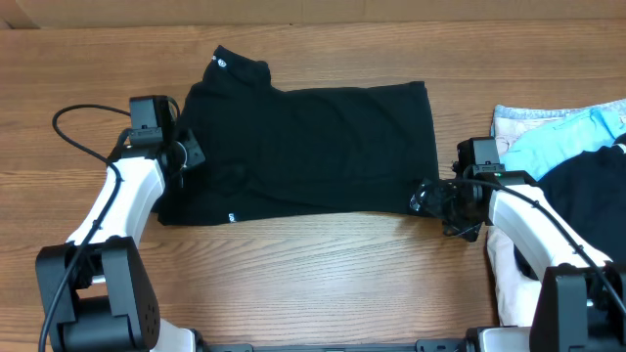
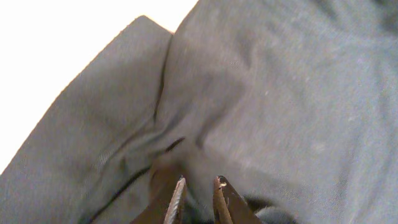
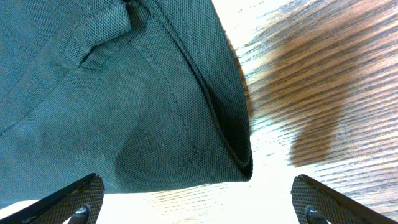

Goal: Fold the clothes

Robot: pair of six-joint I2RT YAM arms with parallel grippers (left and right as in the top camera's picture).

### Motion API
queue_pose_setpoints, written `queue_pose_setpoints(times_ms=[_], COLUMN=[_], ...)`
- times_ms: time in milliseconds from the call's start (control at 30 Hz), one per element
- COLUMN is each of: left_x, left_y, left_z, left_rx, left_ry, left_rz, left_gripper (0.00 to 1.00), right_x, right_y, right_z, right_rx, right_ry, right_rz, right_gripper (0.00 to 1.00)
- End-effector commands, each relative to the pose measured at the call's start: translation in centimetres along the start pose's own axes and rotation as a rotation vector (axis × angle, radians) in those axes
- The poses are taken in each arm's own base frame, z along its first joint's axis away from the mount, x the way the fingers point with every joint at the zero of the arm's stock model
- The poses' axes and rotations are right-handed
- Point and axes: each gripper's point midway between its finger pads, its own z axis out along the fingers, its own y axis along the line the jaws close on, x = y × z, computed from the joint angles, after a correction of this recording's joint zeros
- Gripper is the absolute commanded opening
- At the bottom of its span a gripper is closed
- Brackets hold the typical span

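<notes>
The clothes (image 1: 313, 147), one black T-shirt, lie folded flat mid-table, with a small white label (image 1: 221, 65) at the top left and a tiny white tag (image 1: 231, 217) at the front hem. My left gripper (image 1: 186, 154) sits on the shirt's left edge. In the left wrist view its fingertips (image 2: 176, 198) stand a narrow gap apart over wrinkled cloth (image 2: 261, 93); whether they pinch it is unclear. My right gripper (image 1: 423, 198) is at the shirt's front right corner. It stands wide open (image 3: 199, 205), the folded corner (image 3: 124, 93) lying just ahead of its fingers.
A heap of light-blue and white cloth (image 1: 562, 132) with another black garment (image 1: 587, 196) lies at the right edge, close behind my right arm. A black cable (image 1: 78, 137) loops at the left. Bare wooden table (image 1: 313, 274) runs along the front.
</notes>
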Motion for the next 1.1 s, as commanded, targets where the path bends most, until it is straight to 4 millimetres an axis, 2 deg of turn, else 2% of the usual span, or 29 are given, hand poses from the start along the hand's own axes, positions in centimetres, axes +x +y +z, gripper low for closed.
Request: queue_pose_setpoints(times_ms=[0,67,133,200,233,300,333,400,533,633,733,867,967,1067], left_x=[-0.9,-0.8,-0.1,0.7,1.1,1.9,2.4,3.1,4.6,6.2,7.3,8.0,7.1,4.3], left_y=[-0.6,-0.6,-0.9,-1.1,-0.9,-0.2,0.2,0.8,2.4,2.9,2.3,1.4,1.0,-0.6], left_z=[-0.1,-0.3,-1.4,-2.7,-3.2,-3.8,-3.9,-3.9,-3.0,-1.3,0.5,1.5,2.0,2.5], left_rx=[0.020,0.019,0.027,0.029,0.015,-0.031,-0.048,-0.075,-0.150,-0.147,-0.084,-0.020,-0.008,0.069], left_ry=[-0.020,-0.003,0.065,0.136,0.167,0.214,0.232,0.251,0.272,0.277,0.272,0.278,0.240,0.127], left_rz=[0.001,0.009,0.006,0.002,0.001,0.002,0.002,0.004,-0.024,-0.033,-0.031,-0.008,-0.003,0.001], left_gripper=[0.25,0.30,0.35,0.34,0.28,0.08,0.04,0.04,0.04,0.04,0.04,0.04,0.04,0.04], right_x=[-0.4,-0.4,-0.4,-0.3,-0.3,-0.3,-0.3,-0.4,-0.4,-0.4,-0.6,-0.7,-0.7,-0.8], right_y=[0.0,0.0,0.0,-0.1,-0.1,-0.1,-0.1,0.0,0.0,0.0,0.1,0.2,0.2,0.2], right_z=[0.0,0.0,0.0,0.0,0.0,0.0,0.0,0.0,0.0,0.0,0.0,0.0,0.0,0.0], right_rx=[0.006,0.007,0.007,0.008,0.008,0.008,0.008,0.007,0.007,0.006,0.002,-0.002,-0.002,-0.004], right_ry=[-0.010,-0.010,-0.009,-0.008,-0.007,-0.008,-0.008,-0.010,-0.009,-0.011,-0.017,-0.024,-0.024,-0.027], right_rz=[-0.006,-0.006,-0.006,-0.005,-0.005,-0.005,-0.006,-0.006,-0.006,-0.006,-0.007,-0.009,-0.009,-0.010], right_gripper=[1.00,1.00,1.00,1.00,1.00,1.00,1.00,1.00,1.00,1.00,1.00,1.00,1.00,1.00])
